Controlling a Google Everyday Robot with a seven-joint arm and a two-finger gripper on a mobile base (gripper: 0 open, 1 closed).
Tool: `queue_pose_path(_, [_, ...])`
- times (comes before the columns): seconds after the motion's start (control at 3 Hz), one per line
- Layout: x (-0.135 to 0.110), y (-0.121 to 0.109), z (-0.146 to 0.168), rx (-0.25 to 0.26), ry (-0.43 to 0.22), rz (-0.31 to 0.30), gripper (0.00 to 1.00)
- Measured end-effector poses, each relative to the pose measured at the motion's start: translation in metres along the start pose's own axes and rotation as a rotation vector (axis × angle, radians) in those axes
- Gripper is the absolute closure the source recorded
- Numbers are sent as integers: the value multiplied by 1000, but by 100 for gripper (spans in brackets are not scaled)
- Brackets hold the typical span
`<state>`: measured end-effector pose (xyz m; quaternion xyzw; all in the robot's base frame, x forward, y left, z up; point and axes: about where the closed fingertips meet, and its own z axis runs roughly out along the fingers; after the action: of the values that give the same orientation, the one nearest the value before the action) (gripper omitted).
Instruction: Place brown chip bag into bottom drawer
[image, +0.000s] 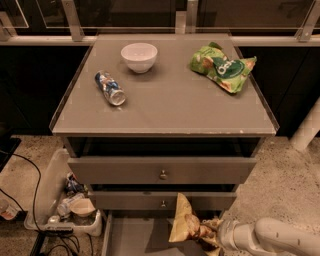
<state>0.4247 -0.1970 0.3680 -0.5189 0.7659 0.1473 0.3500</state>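
Far left, on the floor: one plastic bin (50, 192) of clutter, not part of the task. On the tabletop (175, 107), left to right: one can (110, 88) lying on its side, one white bowl (139, 56) upright, one green bag (222, 65) lying flat; all well apart and untouched. Below it, three drawers: top drawer (210, 170) and middle drawer (205, 201), one round knob each, both a little out; bottom drawer (132, 237) pulled far out, its flat grey floor exposed, presumably to take the load. The brown chip bag (184, 226) stands on end over the right part of that floor, one cream end pointing up, held off the bottom as far as I can judge. The tool (209, 235) is low at right, just beside the bag and pinching its right edge; the white arm (272, 236) reaches in from the right, so the bag hangs inside the drawer outline, ready for release. Count of bags: two, one green, one brown
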Motion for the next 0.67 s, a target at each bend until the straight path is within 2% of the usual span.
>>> queue_pose_path(0.33, [57, 5, 45, -9, 20, 55, 100])
queue_pose_path(0.67, [57, 6, 53, -22, 16, 54, 100])
